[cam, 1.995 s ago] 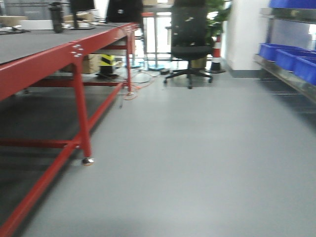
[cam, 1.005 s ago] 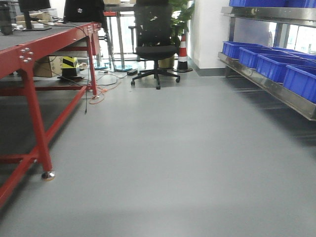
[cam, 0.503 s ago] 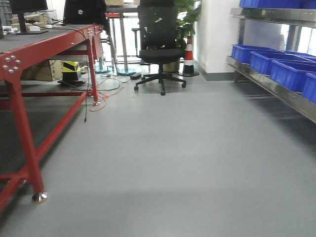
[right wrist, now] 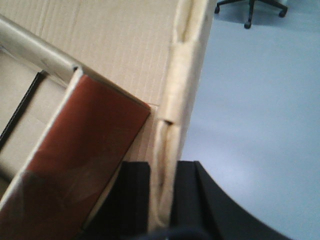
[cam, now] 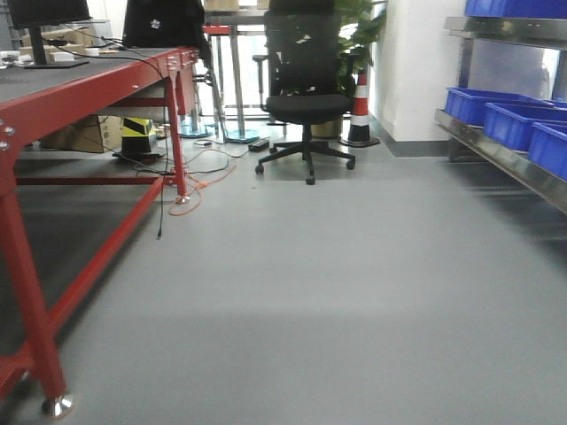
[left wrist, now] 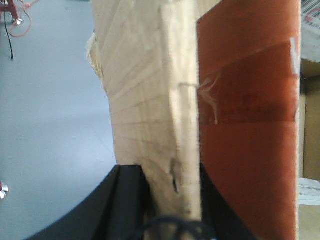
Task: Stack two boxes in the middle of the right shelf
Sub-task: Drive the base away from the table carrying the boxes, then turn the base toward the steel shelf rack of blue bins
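Note:
My left gripper [left wrist: 170, 175] is shut on the pale, wrinkled wall of a cardboard box [left wrist: 145, 100]. Beside that wall stands a red-brown flap [left wrist: 245, 100] with a tape strip across it. My right gripper [right wrist: 162, 170] is shut on the thin upright edge of a box [right wrist: 175, 100]. To its left are a broad cardboard panel and a red-brown flap [right wrist: 85, 150]. Whether both hold the same carton I cannot tell. The steel shelf [cam: 505, 159] runs along the right edge of the front view. Neither arm nor any carton shows in that view.
Blue bins [cam: 496, 111] sit on the steel rack's lower level. A red-framed workbench [cam: 89, 80] lines the left side. A black office chair [cam: 306, 97] stands ahead, with a striped cone [cam: 359, 111] behind it. Loose cables [cam: 199, 177] lie by the bench leg. Grey floor lies between.
The front view swung right, bringing more of the steel rack into sight, then moved forward. The chair looks larger and the near bench leg slid to the bottom left.

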